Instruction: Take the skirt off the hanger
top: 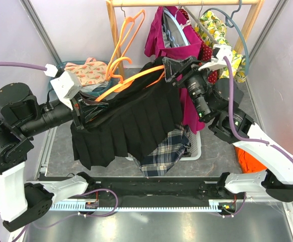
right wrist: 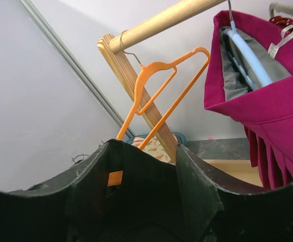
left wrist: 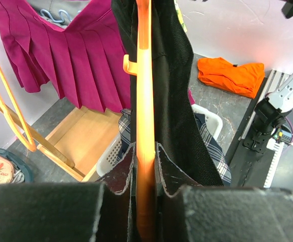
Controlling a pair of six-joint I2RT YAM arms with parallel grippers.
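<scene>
A black pleated skirt [top: 131,121] hangs from an orange hanger [top: 131,80], stretched slantwise between my two grippers above the table. My left gripper [top: 81,108] is shut on the hanger's lower left end; in the left wrist view the hanger bar [left wrist: 145,126] runs between the jaws [left wrist: 145,191] with skirt cloth [left wrist: 176,101] beside it. My right gripper [top: 172,68] is closing on the skirt's upper right corner. In the right wrist view the black waistband [right wrist: 146,201] fills the gap of the gripper [right wrist: 146,161], and an orange hanger tip [right wrist: 115,178] shows inside the cloth.
A white basket [top: 196,150] with plaid cloth [top: 164,151] sits under the skirt. A wooden rail [top: 187,2] carries a magenta skirt [top: 169,30], an empty orange hanger [top: 129,30] and other garments. A floral cloth [top: 88,73] lies back left, an orange cloth [top: 247,159] at right.
</scene>
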